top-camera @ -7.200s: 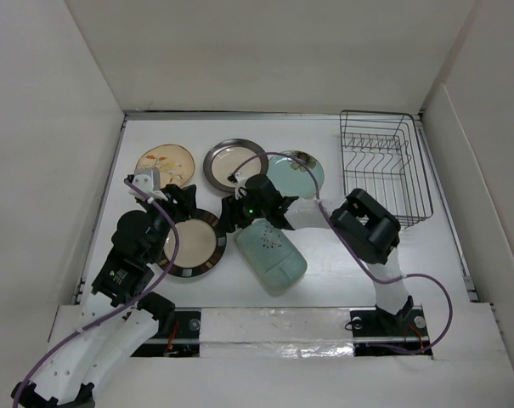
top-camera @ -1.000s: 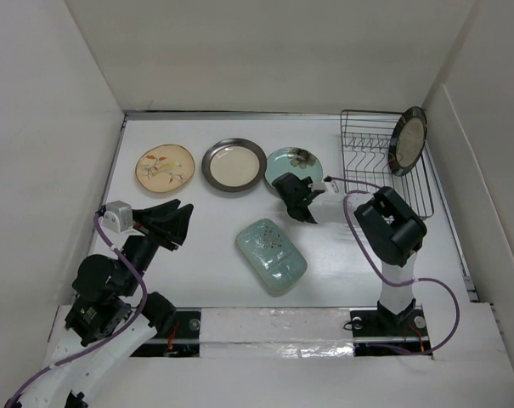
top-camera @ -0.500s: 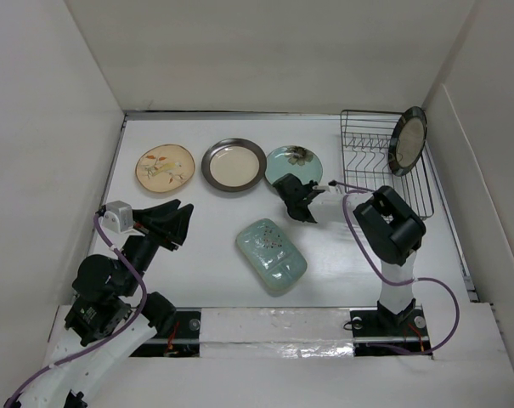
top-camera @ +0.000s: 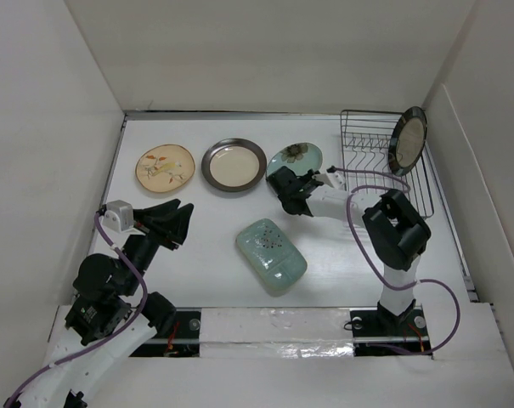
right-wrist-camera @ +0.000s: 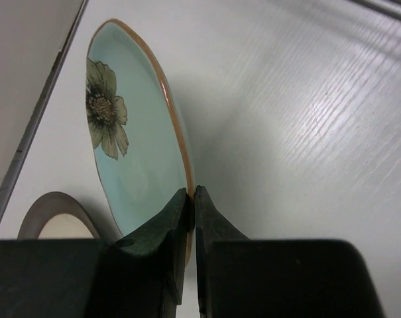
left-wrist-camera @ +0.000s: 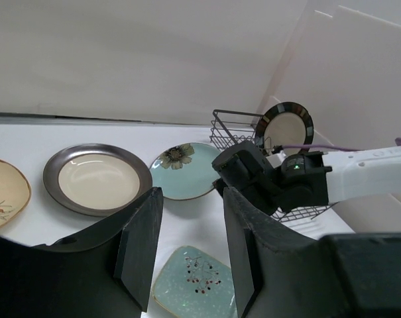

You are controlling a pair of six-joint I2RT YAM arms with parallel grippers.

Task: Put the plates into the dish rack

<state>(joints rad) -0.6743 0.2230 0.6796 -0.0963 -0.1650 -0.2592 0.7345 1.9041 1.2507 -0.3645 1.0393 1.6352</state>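
Right, your right pincer (right-wrist-camera: 192, 193) is clenched on the near rim of the teal floral plate (right-wrist-camera: 130, 152), one finger on each face and only the tips on the edge; I judge that a shallow bite, so lift slowly and watch for the plate swinging. In the top view the plate sits toward 12 o'clock of the table (top-camera: 214, 212) and looks tipped, near edge raised; whether its far edge rests on the table I cannot tell. From the pincer the dish rack (top-camera: 367, 153) lies at about 3 o'clock, near; the cream plate with dark patterned rim (top-camera: 407, 140) stands upright at the rack's 1 o'clock corner, so aim for a free divider slot beside it and bring the teal one in on edge, parallel to it. Clear the wire wall before you lower; loosen only once the rim is seated between dividers; mind the purple cable (left-wrist-camera: 306, 147) draped near the wire. Your left pincer (top-camera: 178, 225) is released, jaws part open with nothing between, at 8 o'clock, well apart. The grey-rimmed cream plate (top-camera: 234, 164), the tan leaf plate (top-camera: 165, 167) and the pale-green oblong dish (top-camera: 271, 255) wait on the table.
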